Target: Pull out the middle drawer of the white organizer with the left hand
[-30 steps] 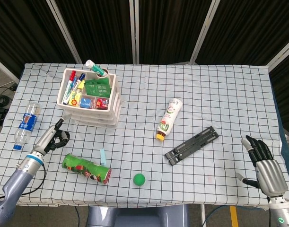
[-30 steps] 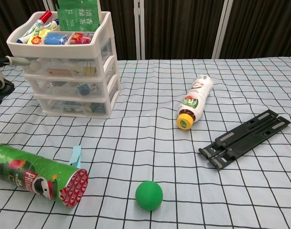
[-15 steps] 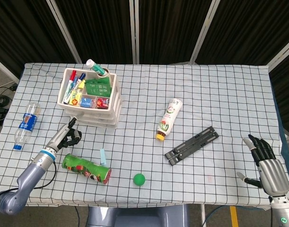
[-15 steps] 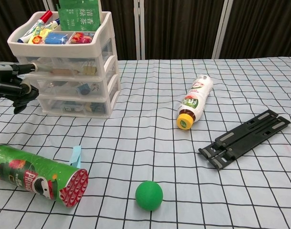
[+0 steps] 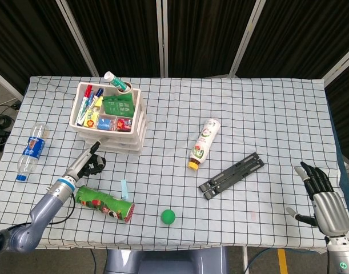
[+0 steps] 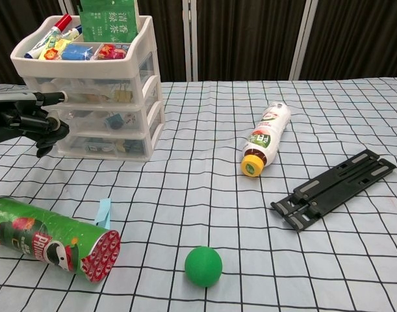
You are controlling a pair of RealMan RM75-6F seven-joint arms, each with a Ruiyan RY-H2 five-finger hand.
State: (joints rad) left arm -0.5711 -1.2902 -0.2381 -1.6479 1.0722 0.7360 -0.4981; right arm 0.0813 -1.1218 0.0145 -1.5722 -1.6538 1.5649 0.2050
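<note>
The left hand [image 6: 30, 120] is right up at the front of the white organizer [image 6: 94, 84], which stands at the back-left of the checked worktop [image 5: 248, 120]. One finger points out straight toward the drawer fronts, the others curl in under it, and nothing is held. In the chest view the fingertip sits level with the front of the top drawer; whether it touches the plastic, I cannot tell.

All three drawers look flush, so the middle one is not yet out. This reads as the reaching step, with the pull itself not begun.

What the next move calls for, by my reckoning: drop the fingertips a touch so they meet the middle drawer's lip and not the top one's, hook under or behind that lip, then draw straight back toward the robot. The organizer looks light and its top tray is loaded with markers [image 5: 87, 100] and packets, so a crooked pull could drag the whole unit forward.

The green snack can [image 6: 52, 239] lies on its side just in front of the arm's path, worth minding on the way back. Far off on the other side, the right hand [image 5: 325, 205] hangs by the worktop's edge, fingers spread, holding nothing.
</note>
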